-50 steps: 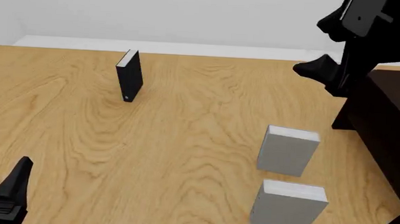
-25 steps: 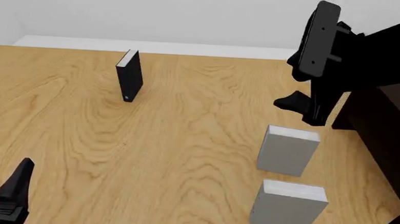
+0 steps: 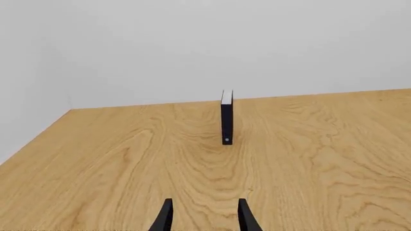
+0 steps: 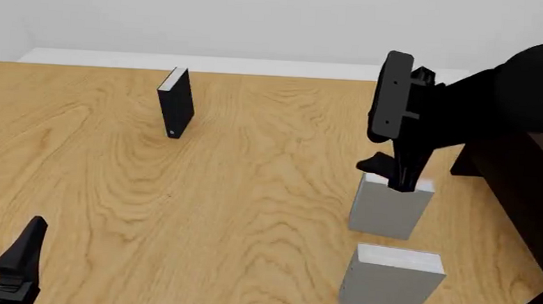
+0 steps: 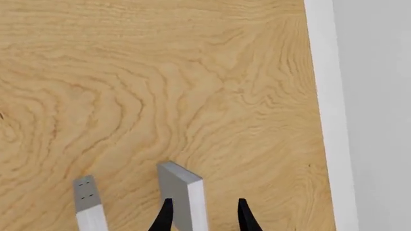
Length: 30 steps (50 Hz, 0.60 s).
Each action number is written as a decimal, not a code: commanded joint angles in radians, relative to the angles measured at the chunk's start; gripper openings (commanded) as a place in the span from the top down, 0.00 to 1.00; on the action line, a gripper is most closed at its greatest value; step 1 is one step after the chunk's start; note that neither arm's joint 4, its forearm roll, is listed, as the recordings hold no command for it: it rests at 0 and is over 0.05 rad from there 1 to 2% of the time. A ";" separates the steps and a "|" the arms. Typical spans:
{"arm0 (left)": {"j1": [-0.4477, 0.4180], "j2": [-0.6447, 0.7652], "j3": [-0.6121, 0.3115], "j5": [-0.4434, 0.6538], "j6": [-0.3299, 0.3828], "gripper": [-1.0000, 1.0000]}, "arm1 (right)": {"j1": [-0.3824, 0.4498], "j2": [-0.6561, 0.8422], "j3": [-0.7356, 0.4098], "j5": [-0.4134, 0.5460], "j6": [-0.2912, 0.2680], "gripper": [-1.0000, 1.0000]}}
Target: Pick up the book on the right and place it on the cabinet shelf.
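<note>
Two alike light-grey books stand at the right of the table, one behind the other: the farther book [image 4: 387,210] and the nearer book [image 4: 390,282]. My right gripper [image 4: 389,173] is open and points down, right at the farther book's top edge. In the right wrist view this book [image 5: 183,195] shows between the fingers and my gripper [image 5: 204,216] holds nothing; the nearer book [image 5: 88,207] stands beside it. The dark cabinet [image 4: 529,207] stands at the far right; its shelf is hidden. My left gripper [image 4: 1,253] is open and empty at the near left.
A slim black book [image 4: 176,104] stands upright at the far left of the table, and it shows straight ahead in the left wrist view [image 3: 226,118]. The left gripper [image 3: 204,219] is low over bare wood. A white wall runs along the table's far edge.
My right arm has swung down and to the left, from high beside the cabinet to the top of the farther grey book. The left arm and the books have not moved.
</note>
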 commanded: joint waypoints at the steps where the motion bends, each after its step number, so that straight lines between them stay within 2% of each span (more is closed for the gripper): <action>1: 0.002 0.000 0.000 0.007 0.001 0.00 | -0.009 0.030 0.037 -0.039 -0.015 0.00; 8: 0.003 0.000 0.000 0.009 0.000 0.00 | -0.025 0.040 0.058 -0.041 -0.012 0.00; 11: 0.004 0.000 0.000 0.009 -0.001 0.00 | -0.054 0.034 0.091 -0.055 -0.050 0.00; 24: 0.004 0.000 0.000 0.010 0.003 0.00 | -0.056 0.056 0.110 -0.074 -0.022 0.00; 30: 0.005 0.000 0.000 0.010 0.007 0.00 | -0.074 0.062 0.133 -0.091 -0.032 0.00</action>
